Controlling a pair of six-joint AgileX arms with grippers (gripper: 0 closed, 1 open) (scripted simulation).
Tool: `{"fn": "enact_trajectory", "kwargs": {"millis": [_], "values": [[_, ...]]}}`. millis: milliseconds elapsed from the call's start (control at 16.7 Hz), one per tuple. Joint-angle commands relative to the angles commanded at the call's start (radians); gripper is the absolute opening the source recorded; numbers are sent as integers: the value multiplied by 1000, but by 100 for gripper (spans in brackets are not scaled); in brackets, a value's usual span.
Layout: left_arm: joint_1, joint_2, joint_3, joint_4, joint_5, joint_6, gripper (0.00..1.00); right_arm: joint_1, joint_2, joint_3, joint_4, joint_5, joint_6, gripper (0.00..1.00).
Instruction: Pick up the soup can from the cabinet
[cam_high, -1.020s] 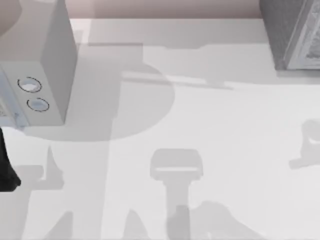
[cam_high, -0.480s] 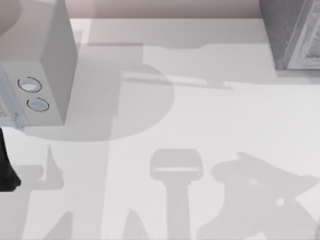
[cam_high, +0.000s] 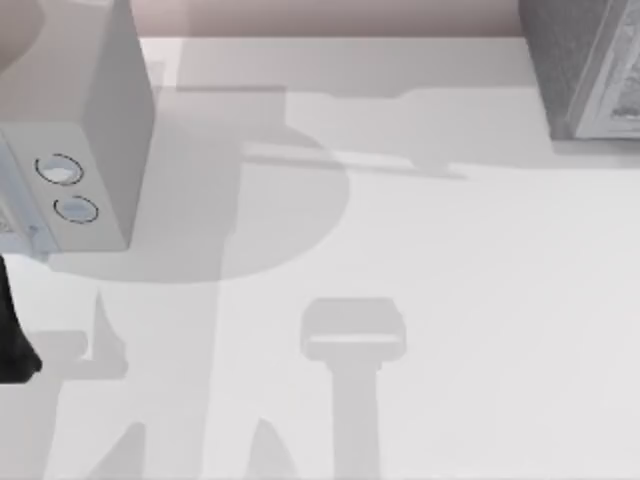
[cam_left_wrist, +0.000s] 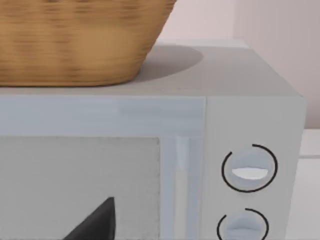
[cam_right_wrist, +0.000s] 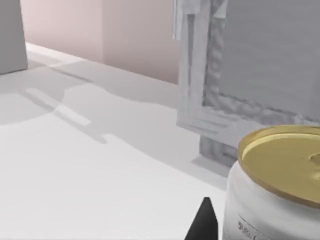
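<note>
One cabinet, dark grey and speckled with a paler lined front, stands at the table's far right corner. One pale grey box with two round dials stands along the table's left edge. In the left wrist view, one woven basket sits on top of that box. There is one soup can, white-labelled with a gold lid. In the right wrist view it is upright, just in front of the cabinet's framed front and near the table's right edge. Its base is cut off, so I cannot tell what it rests on. A dark tip of the right gripper pokes up just beside the can. I cannot tell whether it touches the can or how the jaws stand. The left arm is a dark shape at the table's left edge, and the left gripper faces the pale box's door. I cannot tell its jaw state either. Half a second ago a broad, ragged arm shadow lay over the table's near right corner, and now that patch is plain. The cabinet and the pale box have not shifted. The table is smooth and white, crossed by soft grey shadows, and a pinkish wall runs along its far edge.
</note>
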Motion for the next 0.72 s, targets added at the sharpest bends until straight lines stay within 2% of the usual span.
{"fn": "enact_trajectory", "kwargs": {"millis": [240,420,660,720], "values": [[0,0,0,0,0,0,100,-116,218,50,134,-166,-5,0],[0,0,0,0,0,0,100,-153,285,66,177,-218,-7,0],[0,0,0,0,0,0,100,-153,286,66,177,-218,-7,0],[0,0,0,0,0,0,100,-141,372,259,143,-10,3,0]]}}
